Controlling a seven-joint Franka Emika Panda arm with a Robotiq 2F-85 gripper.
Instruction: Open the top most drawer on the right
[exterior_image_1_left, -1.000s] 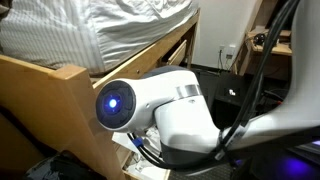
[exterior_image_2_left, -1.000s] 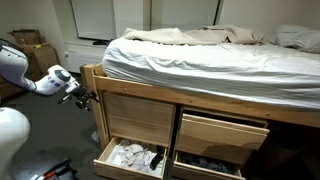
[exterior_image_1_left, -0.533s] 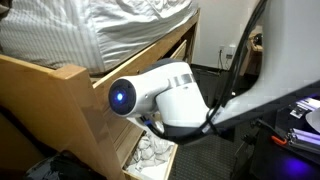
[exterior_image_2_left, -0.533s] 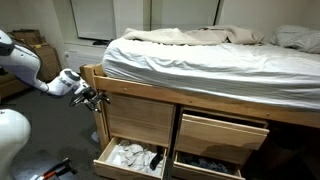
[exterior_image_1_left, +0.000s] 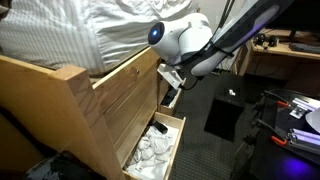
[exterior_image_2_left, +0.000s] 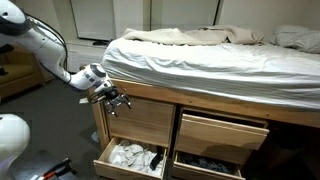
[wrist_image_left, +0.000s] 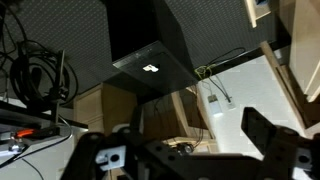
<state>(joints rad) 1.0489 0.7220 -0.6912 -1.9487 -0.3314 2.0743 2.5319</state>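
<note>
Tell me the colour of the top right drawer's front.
Light wood; the drawer front shows best in an exterior view.

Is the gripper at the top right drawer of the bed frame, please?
No, in an exterior view the gripper hangs by the top left drawer, well apart from the top right drawer.

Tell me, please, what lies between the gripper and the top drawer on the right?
In an exterior view, the front of the top left drawer and a frame post lie between the gripper and the top right drawer.
</note>
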